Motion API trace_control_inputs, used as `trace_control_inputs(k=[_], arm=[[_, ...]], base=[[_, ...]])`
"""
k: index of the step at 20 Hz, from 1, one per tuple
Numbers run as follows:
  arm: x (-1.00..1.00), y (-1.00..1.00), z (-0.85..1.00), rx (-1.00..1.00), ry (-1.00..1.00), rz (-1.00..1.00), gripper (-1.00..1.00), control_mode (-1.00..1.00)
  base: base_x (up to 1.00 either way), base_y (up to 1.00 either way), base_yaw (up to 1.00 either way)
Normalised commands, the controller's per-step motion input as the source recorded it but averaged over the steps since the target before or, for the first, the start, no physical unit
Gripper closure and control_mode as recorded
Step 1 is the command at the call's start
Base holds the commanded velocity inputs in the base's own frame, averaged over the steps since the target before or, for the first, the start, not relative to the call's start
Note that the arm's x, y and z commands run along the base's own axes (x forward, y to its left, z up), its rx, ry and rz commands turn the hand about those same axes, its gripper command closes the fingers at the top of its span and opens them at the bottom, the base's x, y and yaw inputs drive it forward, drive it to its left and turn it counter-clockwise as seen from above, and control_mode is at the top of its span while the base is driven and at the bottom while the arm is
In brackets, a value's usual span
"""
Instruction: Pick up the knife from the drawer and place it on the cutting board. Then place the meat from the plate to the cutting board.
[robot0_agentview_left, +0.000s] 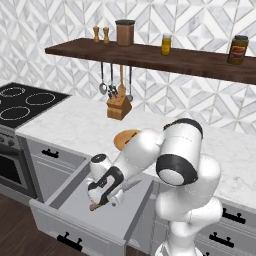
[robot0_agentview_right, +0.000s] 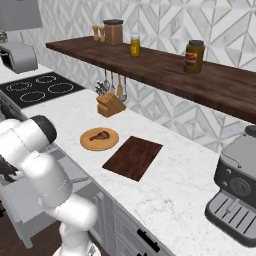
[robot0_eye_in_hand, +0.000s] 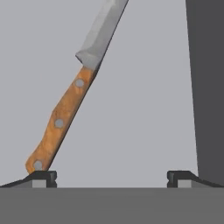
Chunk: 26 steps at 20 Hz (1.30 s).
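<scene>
One wooden-handled, silver-bladed knife (robot0_eye_in_hand: 70, 98) on smooth grey drawer (robot0_eye_in_hand: 144, 109).

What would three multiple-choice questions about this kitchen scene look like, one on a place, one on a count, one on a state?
1. Where does the knife lie?
A. On the cutting board
B. In the open drawer
C. On the plate

2. How many jars or shakers stand on the wall shelf?
A. Two
B. Five
C. Eight

3. How is the gripper?
A. Open, holding nothing
B. Shut on the knife
C. Shut on the meat

Answers:
1. B: the hand view shows the knife flat on the grey floor of the drawer.
2. B: two small shakers, a dark-lidded canister, a yellow jar and a brown jar.
3. A: its tips stand wide apart, with the knife's handle end by one tip and not clamped.
</scene>
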Motion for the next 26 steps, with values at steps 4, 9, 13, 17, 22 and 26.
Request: trace_control_inputs(k=[4,9,13,17,22,26], arm=[[0.23,0.45,-0.16,-0.09,0.00,0.00,-1.00,-1.00],[0.33,0.29,-0.07,-0.06,0.00,0.00,-1.00,-1.00],[0.41,0.33,-0.16,-0.08,0.00,0.00,-1.00,-1.00],[0.42,0.36,-0.29,-0.10,0.00,-0.01,-1.00,-1.00],[0.12,0.04,-0.51,-0.07,0.00,-0.01,-1.00,-1.00],[0.00,-0.32,-0.70,-0.01,0.00,-0.01,-1.00,-1.00]], base=[[0.00,0.00,0.00],[0.00,0.00,0.00],[0.00,0.00,0.00],[0.00,0.00,0.00],[0.00,0.00,0.00],[0.00,0.00,0.00]])
